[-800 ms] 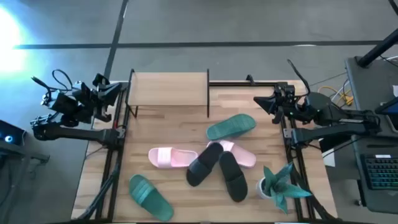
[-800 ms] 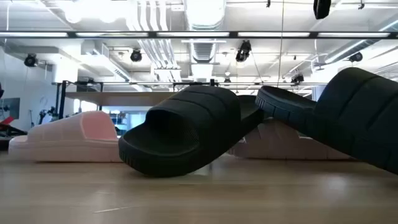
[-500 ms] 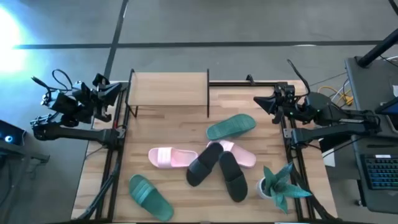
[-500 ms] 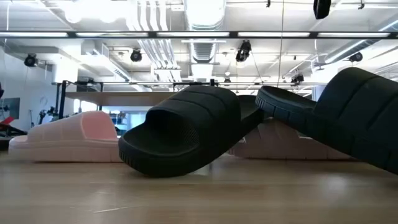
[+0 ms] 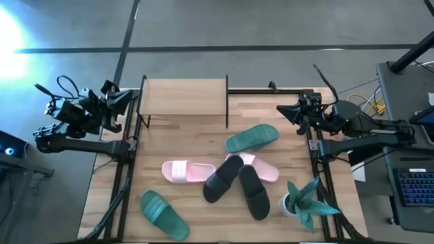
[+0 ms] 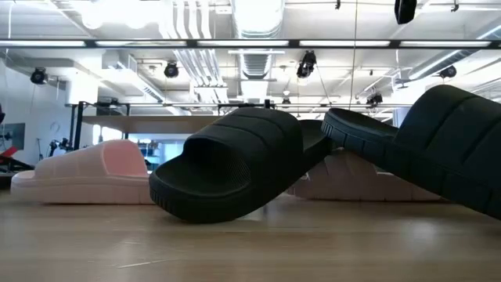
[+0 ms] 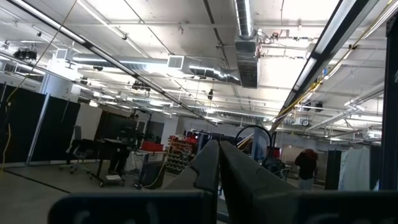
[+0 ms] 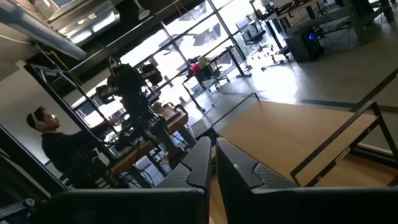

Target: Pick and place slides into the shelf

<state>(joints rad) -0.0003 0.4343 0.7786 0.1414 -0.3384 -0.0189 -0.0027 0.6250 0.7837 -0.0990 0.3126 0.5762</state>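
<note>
Six slides lie on the table in the high view: one green slide (image 5: pixel 251 137) mid-table, another green one (image 5: pixel 163 215) at the near left, a pink one (image 5: pixel 187 171), a second pink one (image 5: pixel 261 167) partly under the crossed black pair (image 5: pixel 222 179) (image 5: pixel 253 192). The shelf (image 5: pixel 183 97) stands at the far edge. My left gripper (image 5: pixel 129 98) rests shut beyond the table's left rail; my right gripper (image 5: pixel 283 112) rests shut at the right rail. Both are far from the slides.
A green spiky potted plant (image 5: pixel 304 200) stands at the near right corner. Black side rails (image 5: pixel 122 177) run along both table sides. In the right wrist view a person (image 8: pixel 62 149) stands in the room beyond the table. Bare tabletop lies between shelf and slides.
</note>
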